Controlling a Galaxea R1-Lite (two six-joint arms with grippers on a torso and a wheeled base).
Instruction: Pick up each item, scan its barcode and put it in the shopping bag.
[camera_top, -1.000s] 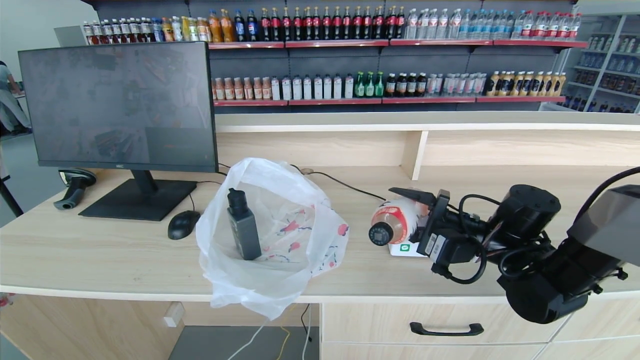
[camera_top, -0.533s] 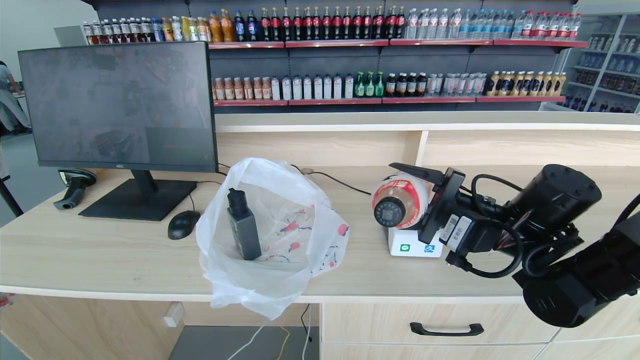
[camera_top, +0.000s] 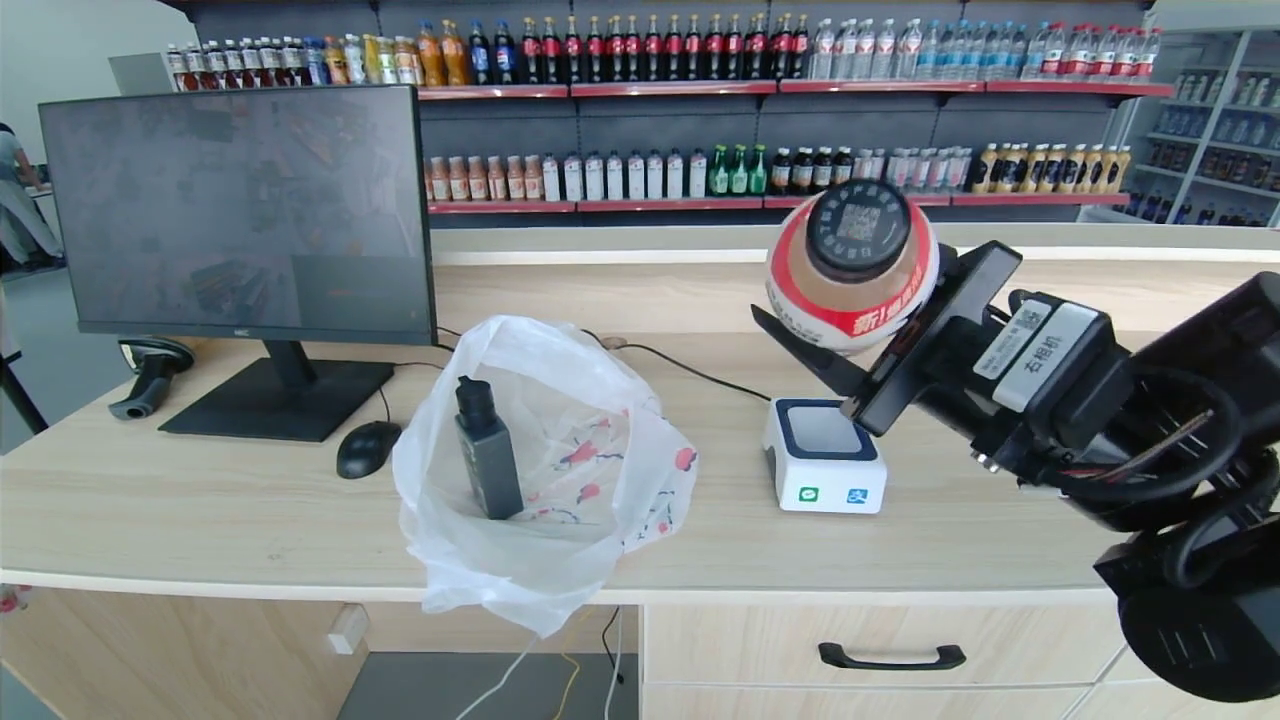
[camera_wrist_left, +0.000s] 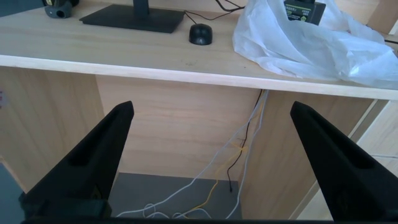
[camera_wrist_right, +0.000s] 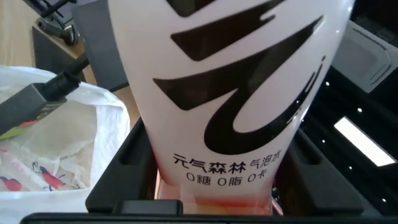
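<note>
Over the last second the right gripper (camera_top: 878, 325) has been raised and swung from low beside the scanner (camera_top: 823, 468) to a position above and just behind it, and the bottle (camera_top: 850, 262) has been carried up with it. The bottle is pinched across its body between the two black jaws, its dark cap turned towards the head camera and its base towards the wrist. It is probably held this way so that the label can be presented to the scanner window below. The bottle is held off the counter (camera_top: 200, 520), apart from the scanner.

The shopping bag (camera_top: 560, 545) is slumped open towards the robot's left of the scanner, its lower folds draped over the counter's front edge. A dark flask (camera_top: 488, 460) is stood upright inside it. Bare counter is left between bag and scanner, so a sideways carry looks unobstructed, though the soft bag rim may need to be cleared from above. The raised back ledge (camera_top: 640, 290) limits room behind.

The left gripper (camera_wrist_left: 211, 109) is held in front of the counter edge with its jaws spread wide and nothing between them.
</note>
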